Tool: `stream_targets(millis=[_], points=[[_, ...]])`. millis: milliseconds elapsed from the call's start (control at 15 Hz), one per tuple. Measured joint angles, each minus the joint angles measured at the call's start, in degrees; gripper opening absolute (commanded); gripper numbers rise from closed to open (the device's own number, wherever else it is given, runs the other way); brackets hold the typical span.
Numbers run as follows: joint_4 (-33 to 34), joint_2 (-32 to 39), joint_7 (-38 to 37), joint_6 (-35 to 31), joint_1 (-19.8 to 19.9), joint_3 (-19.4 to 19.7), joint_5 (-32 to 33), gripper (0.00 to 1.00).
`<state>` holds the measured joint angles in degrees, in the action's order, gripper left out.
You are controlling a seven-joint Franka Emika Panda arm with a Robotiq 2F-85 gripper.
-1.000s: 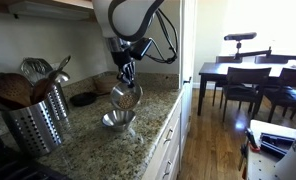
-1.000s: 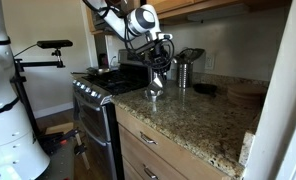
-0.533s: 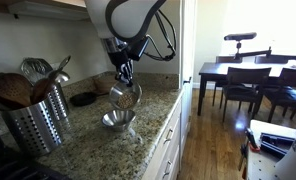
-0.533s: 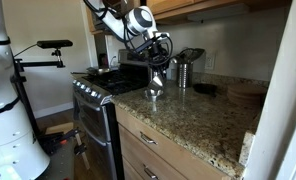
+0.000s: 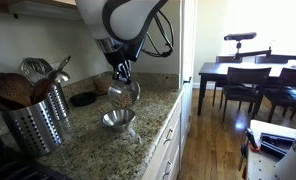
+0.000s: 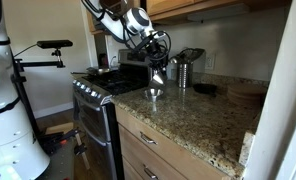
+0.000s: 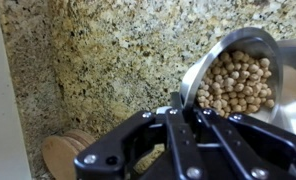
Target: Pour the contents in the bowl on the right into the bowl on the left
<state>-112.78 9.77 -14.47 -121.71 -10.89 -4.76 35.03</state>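
My gripper is shut on the rim of a small metal bowl and holds it tilted in the air over the granite counter. In the wrist view this held bowl is full of chickpeas. A second metal bowl stands on the counter right below it; it also shows in an exterior view, under the held bowl. My gripper grips the bowl from above. The lower bowl looks empty.
A metal utensil holder with wooden spoons stands on the counter. A dark round lid lies near the wall. A stove adjoins the counter. A wooden disc lies on the granite. A dining table with chairs stands beyond.
My gripper has lifted the held bowl a little higher. The lower bowl has not moved.
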Motion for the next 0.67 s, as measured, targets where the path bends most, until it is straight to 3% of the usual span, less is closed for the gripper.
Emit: stream_targets(millis=[667], points=[[2.28,2.51,-5.18,3.42,-2.03,-1.32,6.47,0.09]])
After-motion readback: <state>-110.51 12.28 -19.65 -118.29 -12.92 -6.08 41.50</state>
